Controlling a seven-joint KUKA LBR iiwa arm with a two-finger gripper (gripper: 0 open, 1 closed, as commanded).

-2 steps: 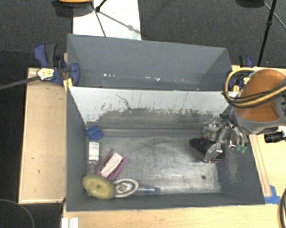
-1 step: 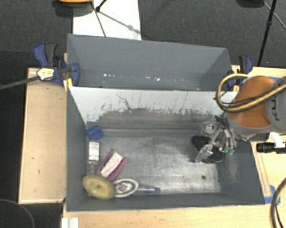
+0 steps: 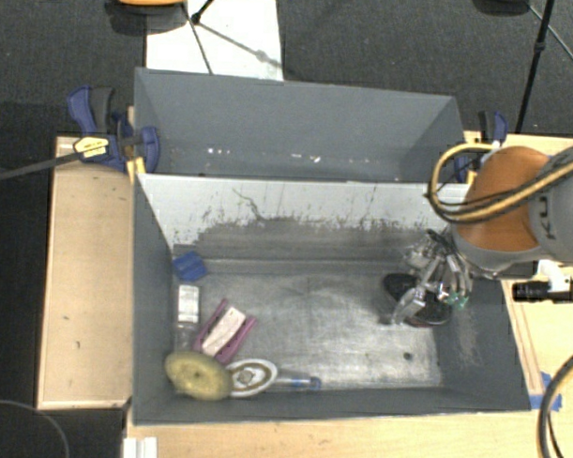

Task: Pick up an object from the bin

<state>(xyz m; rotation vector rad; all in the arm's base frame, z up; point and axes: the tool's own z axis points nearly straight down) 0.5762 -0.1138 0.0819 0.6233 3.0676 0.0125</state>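
Presently the claw (image 3: pixel 423 308) is hanging low over a dark rounded thing (image 3: pixel 399 285) that is lying on the floor of the bin (image 3: pixel 330 323), far over on the right side and close to the foot of the back slope. That thing is sitting alone, with bare metal all round it, which is probably why it is the one being gone for: nothing is crowding it, and nothing else is getting in the way of a grab from above. Part of it is poking out to the left of the claw, and another dark patch is showing just under the claw, so the two are touching or very nearly so. Whether the claw is open or closed I cannot tell, nor whether it is gripping anything yet.

The arm (image 3: pixel 498 207) is reaching in over the right rim, its orange cover leaning above the bin wall.

Well apart, in the left front corner, the other things are lying together: a yellow disc (image 3: pixel 197 375), a white oval ring (image 3: pixel 251 374) touching it, a pink and white packet (image 3: pixel 225 329), a small clear bottle (image 3: pixel 188 307) and a blue block (image 3: pixel 188 265) against the left wall.
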